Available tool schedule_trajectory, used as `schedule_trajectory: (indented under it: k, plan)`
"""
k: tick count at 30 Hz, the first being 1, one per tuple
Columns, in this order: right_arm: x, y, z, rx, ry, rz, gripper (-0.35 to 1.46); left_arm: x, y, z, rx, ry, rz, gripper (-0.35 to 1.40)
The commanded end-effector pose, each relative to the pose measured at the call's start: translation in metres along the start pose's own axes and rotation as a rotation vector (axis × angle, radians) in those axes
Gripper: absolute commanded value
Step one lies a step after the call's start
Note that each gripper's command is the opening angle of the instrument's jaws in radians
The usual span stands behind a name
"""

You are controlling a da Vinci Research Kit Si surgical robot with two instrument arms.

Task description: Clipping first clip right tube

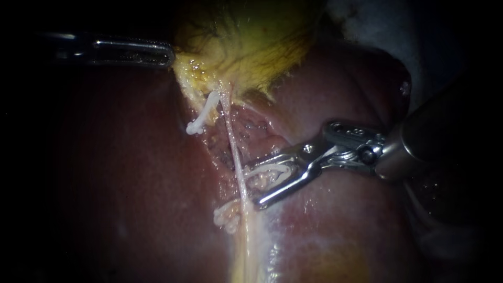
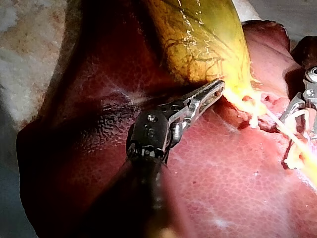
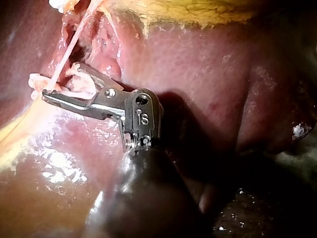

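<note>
Right instrument [image 1: 254, 185] with clip [image 1: 272, 175] beside tube [image 1: 234, 149]

**Both pincers engaged**

Our left instrument [image 1: 166, 55] reaches in level from nine o'clock, its pincer's jaws closed on the edge of the gallbladder [image 1: 246, 47]. Our right instrument [image 1: 252, 186] enters from three o'clock with its wrist angled toward eight o'clock. Its jaws are spread wide and hold a white clip [image 1: 270, 175] between them.
</note>
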Motion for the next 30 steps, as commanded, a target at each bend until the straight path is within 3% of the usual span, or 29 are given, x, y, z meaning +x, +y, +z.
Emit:
schedule_trajectory:
  k: [1,5,8,13,17,21,26,30]
  plan:
    - [0.0003,0.0002,-0.0003,-0.014,0.001,-0.008,0.54,0.0000,0.0000,0.0000,0.000,0.000,0.000,-0.35]
    - [0.0019,0.0013,-0.0015,-0.080,0.009,-0.055,0.54,0.0000,0.0000,0.0000,0.000,0.000,0.000,-0.35]
    - [0.0031,0.0018,-0.0017,-0.162,0.000,-0.152,0.57,0.0000,0.0000,0.0000,0.000,0.000,0.000,-0.35]
    - [0.0036,0.0006,-0.0015,-0.313,-0.094,-0.336,0.60,0.0000,0.0000,0.0000,0.000,0.000,0.000,-0.35]
    - [0.0035,-0.0015,-0.0015,-0.349,-0.153,-0.437,0.60,0.0000,0.0000,0.0000,0.000,0.000,0.000,-0.35]
    - [0.0043,-0.0036,-0.0017,-0.370,-0.152,-0.450,0.60,0.0000,0.0000,0.0000,0.000,0.000,0.000,-0.35]
    - [0.0059,-0.0045,-0.0018,-0.377,-0.148,-0.452,0.60,0.0000,0.0000,0.0000,0.000,0.000,0.000,-0.35]
    - [0.0058,-0.0045,-0.0017,-0.377,-0.148,-0.452,0.60,0.0000,0.0000,0.0000,0.000,0.000,0.000,-0.35]
